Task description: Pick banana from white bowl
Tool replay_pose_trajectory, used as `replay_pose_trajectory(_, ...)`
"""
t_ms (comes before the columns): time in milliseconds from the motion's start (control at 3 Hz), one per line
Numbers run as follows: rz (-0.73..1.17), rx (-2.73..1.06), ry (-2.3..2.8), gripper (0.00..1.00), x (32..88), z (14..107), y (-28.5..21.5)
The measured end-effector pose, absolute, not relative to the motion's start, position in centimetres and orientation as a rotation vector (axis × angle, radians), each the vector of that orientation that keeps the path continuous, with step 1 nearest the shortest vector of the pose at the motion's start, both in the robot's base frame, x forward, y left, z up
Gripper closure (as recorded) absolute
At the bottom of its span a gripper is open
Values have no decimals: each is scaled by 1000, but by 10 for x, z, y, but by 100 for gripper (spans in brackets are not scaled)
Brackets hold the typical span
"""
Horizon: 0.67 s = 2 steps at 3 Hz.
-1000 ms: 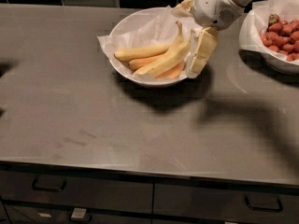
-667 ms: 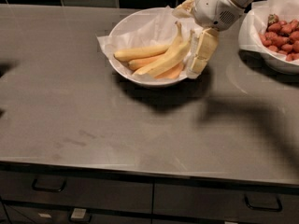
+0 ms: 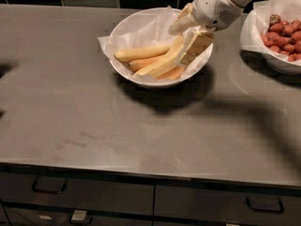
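The white bowl (image 3: 123, 68), lined with crinkled white paper, stands at the back middle of the counter and holds four bananas. The long, thick pale-yellow banana (image 3: 157, 66) lies slantwise on top, its upper end at the bowl's right side. My gripper (image 3: 184, 39) reaches down into the right side of the bowl from the upper right. Its fingers sit on either side of that banana's upper end and look only partly closed. The banana still rests in the bowl. A straighter banana (image 3: 141, 53) and a slimmer one (image 3: 143, 62) lie to its left.
A second white bowl (image 3: 256, 48) with small red pieces stands at the back right, close to my arm. The grey counter (image 3: 94, 126) ends at a front edge above drawers with dark handles. A dark tiled wall runs behind.
The gripper has settled slightly lower and tighter around the banana's upper end. The bananas and the bowl have not visibly moved.
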<state>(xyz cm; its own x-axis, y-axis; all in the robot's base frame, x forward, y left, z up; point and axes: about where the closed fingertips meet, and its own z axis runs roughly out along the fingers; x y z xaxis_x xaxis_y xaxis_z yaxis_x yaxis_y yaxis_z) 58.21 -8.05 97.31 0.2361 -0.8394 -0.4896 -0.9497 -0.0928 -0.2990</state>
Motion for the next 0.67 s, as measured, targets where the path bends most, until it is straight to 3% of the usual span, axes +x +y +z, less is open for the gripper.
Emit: replay_pose_trajectory(667,265,-2115,1456,28,615,950,-49)
